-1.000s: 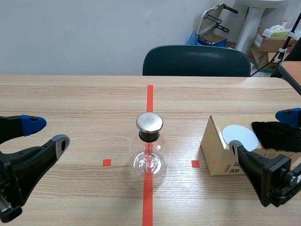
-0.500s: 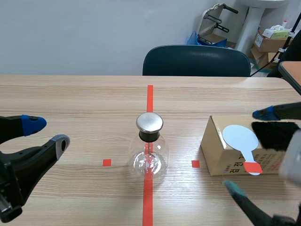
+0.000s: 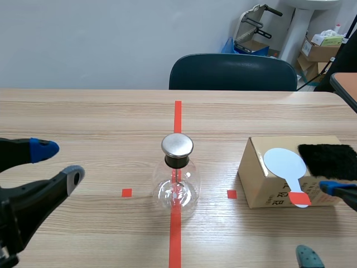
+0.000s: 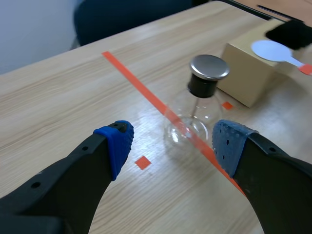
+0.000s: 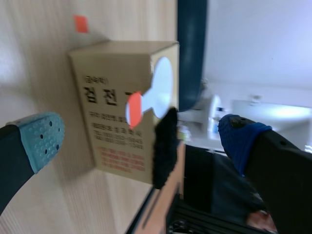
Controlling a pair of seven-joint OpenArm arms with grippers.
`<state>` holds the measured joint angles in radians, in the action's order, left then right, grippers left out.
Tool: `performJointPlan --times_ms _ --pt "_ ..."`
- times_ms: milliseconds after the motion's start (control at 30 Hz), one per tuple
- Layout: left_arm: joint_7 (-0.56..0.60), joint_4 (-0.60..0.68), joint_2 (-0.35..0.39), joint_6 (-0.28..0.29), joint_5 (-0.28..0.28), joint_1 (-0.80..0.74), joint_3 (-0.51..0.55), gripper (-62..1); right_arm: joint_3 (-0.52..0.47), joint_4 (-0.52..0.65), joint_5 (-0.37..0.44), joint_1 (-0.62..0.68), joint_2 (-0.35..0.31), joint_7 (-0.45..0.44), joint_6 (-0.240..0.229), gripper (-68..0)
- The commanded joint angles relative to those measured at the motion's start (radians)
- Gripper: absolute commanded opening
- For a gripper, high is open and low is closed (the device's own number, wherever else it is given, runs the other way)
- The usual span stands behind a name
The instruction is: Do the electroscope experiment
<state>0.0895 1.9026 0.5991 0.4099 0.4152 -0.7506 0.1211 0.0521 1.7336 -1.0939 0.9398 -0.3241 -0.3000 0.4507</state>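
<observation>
At the middle of the pale wood-grain worktop [image 3: 83,117] we see a round-bellied clear glass flask [image 3: 177,187]. It stands upright on the red tape line, closed by a black collar and a flat brushed-metal cap [image 3: 177,145]. Toward the right edge sits a plain cardboard box [image 3: 257,181], its side printed with Korean lettering in black and red that we cannot read in full. On its top lie a white round paddle [image 3: 285,162] with an orange-red handle end and, just beside it, a patch of black fur [image 3: 329,161]. The left end effector [image 3: 57,163] hovers near the left edge, fingers spread partway, gripping nothing. The right end effector [image 3: 321,222] hangs at the near right corner, wide open and likewise empty, the box ahead of it. A dark chair [image 3: 231,72] stands beyond the far edge.
</observation>
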Motion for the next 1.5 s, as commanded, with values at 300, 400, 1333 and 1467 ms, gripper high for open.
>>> performJointPlan --times_ms 300,400,1333,1467 --pt "0.172 0.013 0.251 0.057 0.021 0.032 -0.211 -23.2 0.093 -0.256 -0.079 -0.228 -0.017 0.152 0.323 0.4" --pt "0.183 0.013 0.290 0.057 0.021 0.068 -0.282 -23.1 0.120 -0.298 -0.087 -0.279 -0.017 0.179 0.328 0.4" --pt "0.220 0.014 0.448 0.110 0.093 0.019 -0.328 -13.7 0.245 -0.363 -0.111 -0.391 -0.017 0.339 0.322 0.4" --pt "0.260 0.014 0.448 0.101 0.097 0.020 -0.327 -13.7 0.245 -0.363 -0.112 -0.391 -0.017 0.339 0.320 -10.9"
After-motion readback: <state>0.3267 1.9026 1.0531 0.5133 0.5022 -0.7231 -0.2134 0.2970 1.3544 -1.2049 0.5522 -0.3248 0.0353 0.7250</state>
